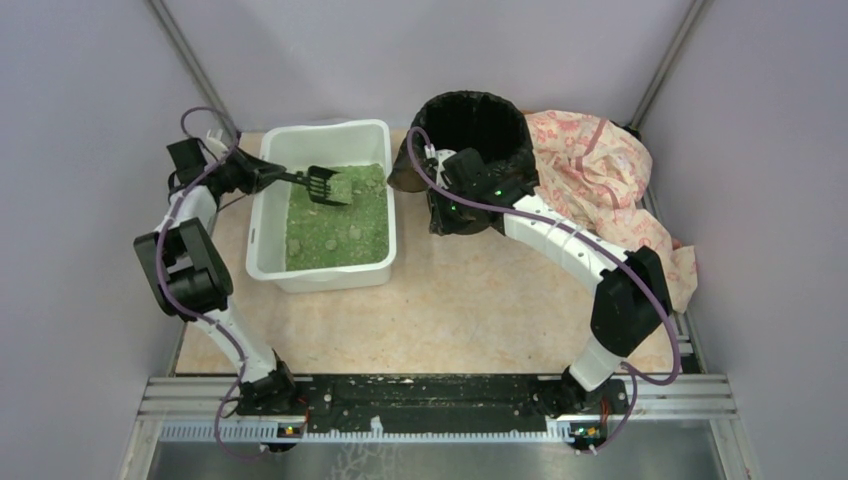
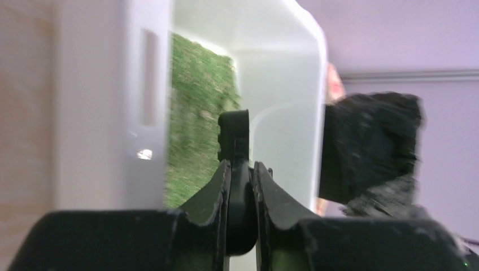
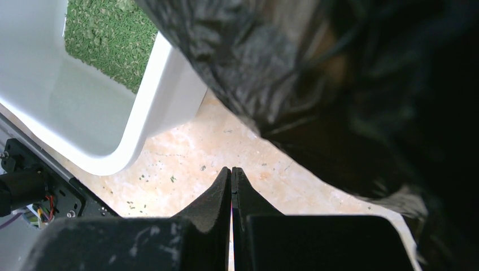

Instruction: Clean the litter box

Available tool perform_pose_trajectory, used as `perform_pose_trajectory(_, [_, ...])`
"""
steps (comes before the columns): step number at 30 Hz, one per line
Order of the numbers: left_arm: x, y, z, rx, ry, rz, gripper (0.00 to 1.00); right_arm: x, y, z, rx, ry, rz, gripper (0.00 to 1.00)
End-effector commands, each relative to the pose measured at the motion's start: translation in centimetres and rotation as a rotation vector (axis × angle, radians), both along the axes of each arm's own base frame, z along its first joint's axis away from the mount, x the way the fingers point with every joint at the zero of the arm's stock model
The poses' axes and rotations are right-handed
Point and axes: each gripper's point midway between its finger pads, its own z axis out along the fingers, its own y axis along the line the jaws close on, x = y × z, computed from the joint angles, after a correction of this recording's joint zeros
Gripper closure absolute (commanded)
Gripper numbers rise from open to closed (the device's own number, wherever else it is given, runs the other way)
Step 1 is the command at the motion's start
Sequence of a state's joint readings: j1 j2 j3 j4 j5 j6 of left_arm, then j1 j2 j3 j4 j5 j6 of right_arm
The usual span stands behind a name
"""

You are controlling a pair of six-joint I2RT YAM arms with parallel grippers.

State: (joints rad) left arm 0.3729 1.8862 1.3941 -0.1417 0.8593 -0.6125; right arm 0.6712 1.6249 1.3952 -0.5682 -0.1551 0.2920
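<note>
The white litter box [image 1: 262, 225] holds green litter [image 1: 335, 225] at the back left. It also shows in the left wrist view [image 2: 282, 84] and the right wrist view [image 3: 141, 118]. My left gripper [image 1: 268, 175] [image 2: 242, 169] is at the box's left rim and is shut on the handle of a black slotted scoop [image 1: 325, 185] [image 2: 234, 132]. The scoop head rests on the litter near the far end, with litter on it. My right gripper [image 1: 443, 203] [image 3: 231, 170] is shut and empty, low beside the bin's left side, above the table.
A round bin with a black bag [image 1: 475, 125] [image 3: 339, 84] [image 2: 367, 147] stands right of the box. A pink patterned cloth [image 1: 600, 170] lies at the back right. Litter crumbs dot the table [image 3: 169, 169] between box and bin.
</note>
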Motion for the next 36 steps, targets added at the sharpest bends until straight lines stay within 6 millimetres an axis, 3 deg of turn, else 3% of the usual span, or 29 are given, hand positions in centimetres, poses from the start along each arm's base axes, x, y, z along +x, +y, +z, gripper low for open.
perform_pose_trajectory(1, [-1.3, -2.9, 4.0, -0.186, -0.101, -0.085, 1.00, 2.1, 0.6, 2.6, 0.039, -0.085, -0.012, 1.00])
perform_pose_trajectory(3, [-1.7, -3.9, 4.3, -0.268, -0.144, -0.096, 1.00, 2.7, 0.6, 3.2, 0.013, -0.109, 0.003, 1.00])
perform_pose_trajectory(6, [-1.8, -5.3, 4.7, -0.260, -0.148, -0.127, 1.00, 3.7, 0.6, 3.7, -0.028, -0.140, 0.023, 1.00])
perform_pose_trajectory(11, [-1.3, -2.6, 5.4, -0.133, -0.147, -0.066, 1.00, 5.3, 0.4, 6.1, 0.036, -0.167, -0.006, 1.00])
perform_pose_trajectory(15, [-1.0, -4.9, 5.8, -0.148, -0.154, -0.101, 1.00, 6.2, 0.1, 7.8, 0.115, -0.183, -0.034, 1.00])
perform_pose_trajectory(18, [-0.8, -3.5, 5.6, -0.120, -0.138, -0.072, 1.00, 6.3, 0.0, 8.4, 0.114, -0.191, -0.030, 1.00])
perform_pose_trajectory(21, [-1.2, -5.3, 6.6, -0.202, -0.154, -0.112, 1.00, 5.9, 0.3, 9.6, 0.153, -0.210, -0.017, 1.00])
perform_pose_trajectory(24, [-1.3, -3.7, 6.9, -0.201, -0.174, -0.081, 1.00, 5.5, 0.3, 10.8, 0.173, -0.226, -0.006, 1.00])
perform_pose_trajectory(26, [-1.2, -3.1, 7.0, -0.198, -0.170, -0.071, 1.00, 5.1, 0.4, 10.7, 0.177, -0.221, 0.015, 1.00])
perform_pose_trajectory(29, [-1.2, -4.4, 7.3, -0.209, -0.175, -0.103, 1.00, 3.9, 1.0, 9.6, 0.194, -0.186, 0.080, 1.00])
perform_pose_trajectory(31, [-1.2, -3.3, 7.5, -0.196, -0.187, -0.088, 1.00, 2.4, 1.5, 9.3, 0.219, -0.160, 0.144, 1.00])
perform_pose_trajectory(34, [-1.5, 0.4, 7.8, -0.209, -0.177, -0.029, 1.00, 0.1, 1.4, 9.1, 0.216, -0.142, 0.217, 1.00])
perform_pose_trajectory(36, [-1.3, -0.2, 7.9, -0.239, -0.173, -0.016, 1.00, -1.1, 0.9, 8.4, 0.193, -0.109, 0.246, 1.00])
